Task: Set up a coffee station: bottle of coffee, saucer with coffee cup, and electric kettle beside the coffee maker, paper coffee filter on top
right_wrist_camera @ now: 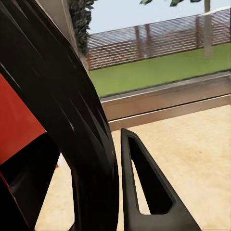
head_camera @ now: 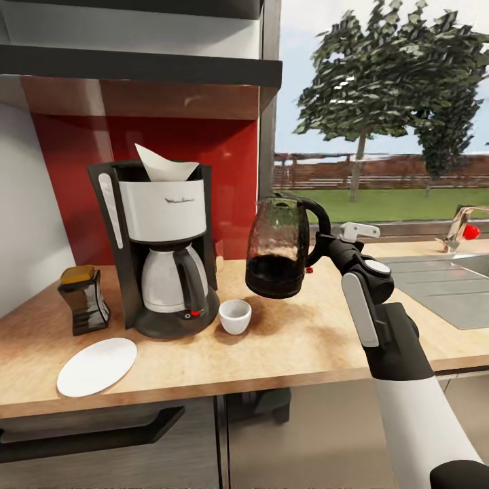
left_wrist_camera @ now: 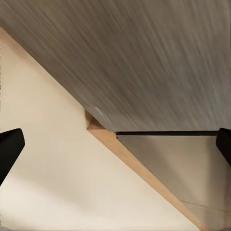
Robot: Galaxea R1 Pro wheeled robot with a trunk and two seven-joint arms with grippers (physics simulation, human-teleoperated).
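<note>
While the right arm reaches in from the lower right of the head view, its right gripper (head_camera: 324,246) has its jaws clamped on the black handle of the electric kettle (head_camera: 277,248), which hangs at the centre of the frame, above the bench (head_camera: 305,346) and casting a shadow on the wood below it. The kettle body of dark, smoky glass sits to the left of the jaws, its handle curving back into them. In the right wrist view the handle (right_wrist_camera: 72,125) sweeps as a broad black arc right against one finger (right_wrist_camera: 144,192), with the sunlit bench and a lawn behind. Left of the kettle stands the coffee maker (head_camera: 159,248), at centre left, with the white paper coffee filter (head_camera: 163,164) poking out of its top. The white coffee cup (head_camera: 235,316) rests on the bench just beside the maker's base, between maker and kettle, lower in the frame. The saucer (head_camera: 96,367) lies flat toward the lower left, apart from the cup. The bottle of coffee (head_camera: 84,299) stands at the left edge, near the maker. A sink (head_camera: 448,285) and tap (head_camera: 460,229) occupy the far right. In the left wrist view the left gripper (left_wrist_camera: 115,147) has its jaws wide apart, a dark fingertip (left_wrist_camera: 8,149) at each side edge, over pale flooring and a grey panel.
</note>
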